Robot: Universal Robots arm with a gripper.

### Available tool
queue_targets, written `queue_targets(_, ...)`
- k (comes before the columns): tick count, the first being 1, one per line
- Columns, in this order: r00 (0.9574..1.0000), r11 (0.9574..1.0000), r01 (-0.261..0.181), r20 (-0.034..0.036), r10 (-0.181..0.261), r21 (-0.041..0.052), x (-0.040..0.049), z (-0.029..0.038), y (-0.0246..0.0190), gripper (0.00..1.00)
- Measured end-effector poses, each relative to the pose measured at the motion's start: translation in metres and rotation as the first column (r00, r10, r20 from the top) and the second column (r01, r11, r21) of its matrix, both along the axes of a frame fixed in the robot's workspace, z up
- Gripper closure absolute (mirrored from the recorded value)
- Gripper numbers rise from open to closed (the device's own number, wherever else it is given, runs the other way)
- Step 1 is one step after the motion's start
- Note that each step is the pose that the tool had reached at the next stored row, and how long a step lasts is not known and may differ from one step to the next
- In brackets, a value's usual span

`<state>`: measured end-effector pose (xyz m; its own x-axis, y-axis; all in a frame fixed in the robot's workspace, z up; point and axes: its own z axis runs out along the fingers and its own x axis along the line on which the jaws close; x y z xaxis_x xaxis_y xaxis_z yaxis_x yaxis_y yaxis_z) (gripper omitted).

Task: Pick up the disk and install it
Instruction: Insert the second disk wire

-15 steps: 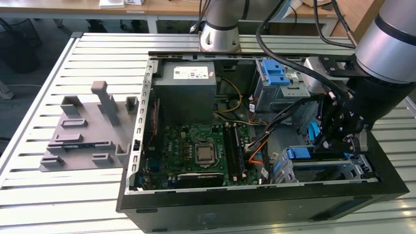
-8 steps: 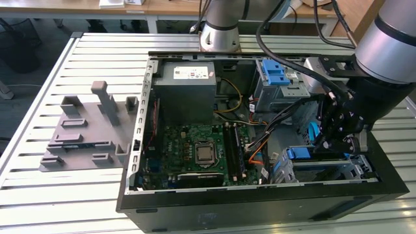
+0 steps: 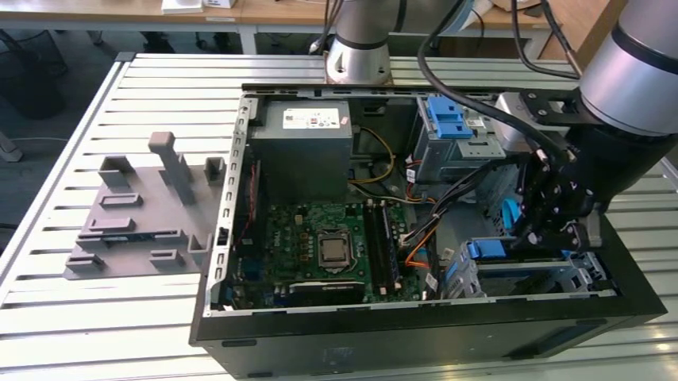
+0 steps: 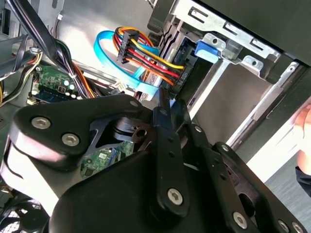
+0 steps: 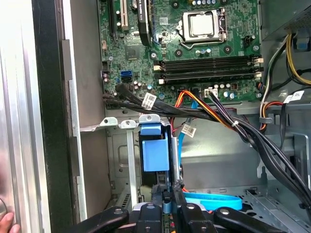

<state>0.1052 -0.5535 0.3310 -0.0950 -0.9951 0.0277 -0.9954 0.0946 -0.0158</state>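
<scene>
The disk (image 5: pixel 154 154) stands edge-on in the grey metal drive bay (image 5: pixel 119 124) at the case's front corner, its blue bracket facing out. In the exterior view that blue bracket (image 3: pixel 487 248) shows low on the right of the open computer case (image 3: pixel 424 325). My gripper (image 3: pixel 535 238) reaches down into the case close to it. In both wrist views the fingertips (image 5: pixel 170 187) are still slightly apart at the dark middle of the disk, close to a black connector with red, yellow and orange wires (image 4: pixel 182 77). The gripper (image 4: pixel 167 103) is not yet shut on it.
A motherboard (image 3: pixel 329 246) fills the case floor, with a grey power supply (image 3: pixel 307 131) behind it and a second bay with a blue latch (image 3: pixel 450 123). Black cable bundles (image 5: pixel 243 131) cross near the bay. A grey fixture (image 3: pixel 138 214) lies left of the case. A hand (image 5: pixel 5 222) shows outside the case wall.
</scene>
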Motion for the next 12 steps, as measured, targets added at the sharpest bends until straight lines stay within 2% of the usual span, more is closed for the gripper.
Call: queue_targets(12, 1.0, 1.0, 0.0, -0.0011, 0.0, 0.0, 0.0, 0.0126, 0.0, 0.76)
